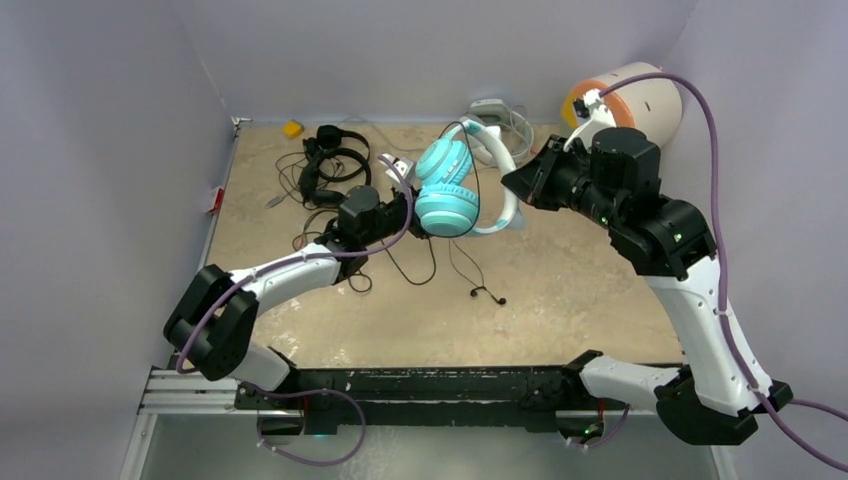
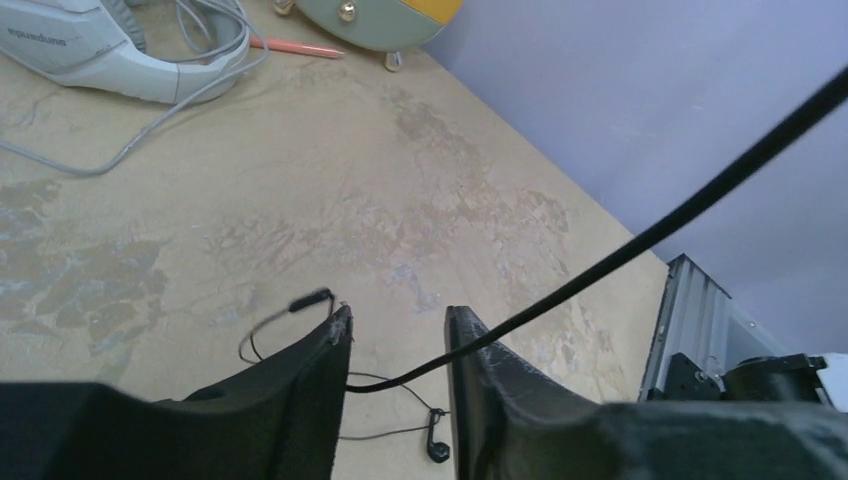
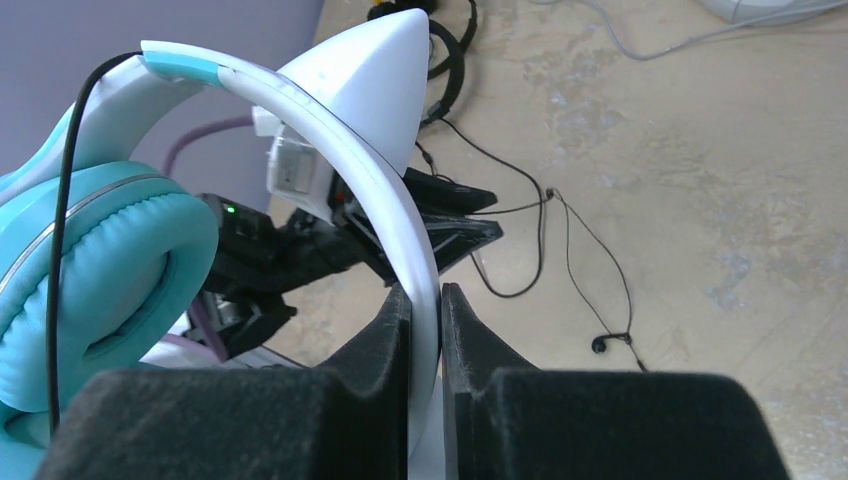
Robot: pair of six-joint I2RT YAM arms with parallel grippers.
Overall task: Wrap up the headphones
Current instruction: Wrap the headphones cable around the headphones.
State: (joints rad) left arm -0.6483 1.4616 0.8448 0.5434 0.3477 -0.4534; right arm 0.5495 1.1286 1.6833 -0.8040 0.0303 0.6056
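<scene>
Above the table (image 1: 560, 290) centre, the right end effector (image 3: 425, 300) clamps the white band of the teal cat-ear headphones (image 1: 447, 190), holding them aloft. The left end effector (image 2: 398, 325) stands narrowly parted; a thin black cord (image 2: 640, 240) runs through the gap (not pinched). Two black headphones (image 1: 335, 160) lie tangled near the table's far-left corner.

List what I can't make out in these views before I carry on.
Top view: black headphones too small and tangled to count pairs.
Left wrist view: cord runs off the right edge, its end unseen.
Right wrist view: ear cup cut off by the left edge; jaws cover the band's lower part.
</scene>
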